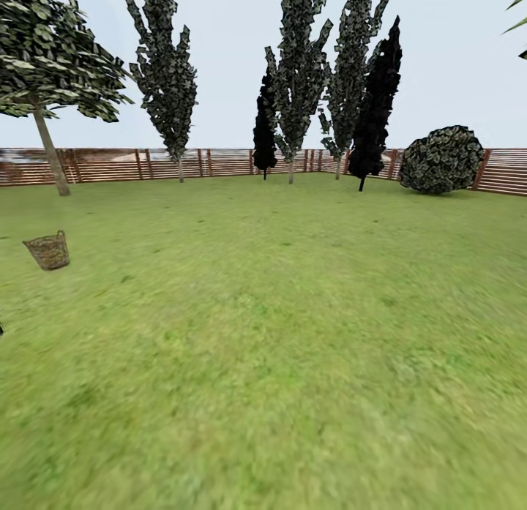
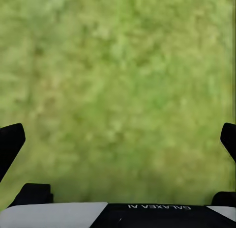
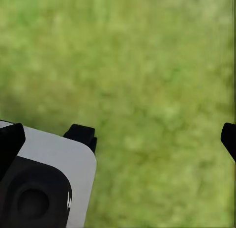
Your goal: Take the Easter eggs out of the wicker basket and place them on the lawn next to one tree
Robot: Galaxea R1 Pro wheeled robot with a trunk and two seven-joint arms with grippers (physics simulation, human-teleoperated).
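Note:
A brown wicker basket (image 1: pixel 48 249) stands on the lawn (image 1: pixel 278 334) at the far left of the head view; its inside is hidden, so the Easter eggs are out of sight. Behind it rises a tree (image 1: pixel 51 155) with a pale bare trunk and a leafy canopy, close to the fence. My left gripper (image 2: pixel 118 139) hangs open over bare grass, fingers (image 2: pixel 10 142) wide apart and nothing between them. My right gripper (image 3: pixel 120 139) is open too, above grass, with a white and black part of the robot (image 3: pixel 44 184) beside one finger.
A brown slatted fence (image 1: pixel 219 162) closes the far side of the garden. Tall grey-green and nearly black cypress-like trees (image 1: pixel 293 93) line it, with a round bush (image 1: pixel 441 159) at the right. Wide grass lies between me and the basket.

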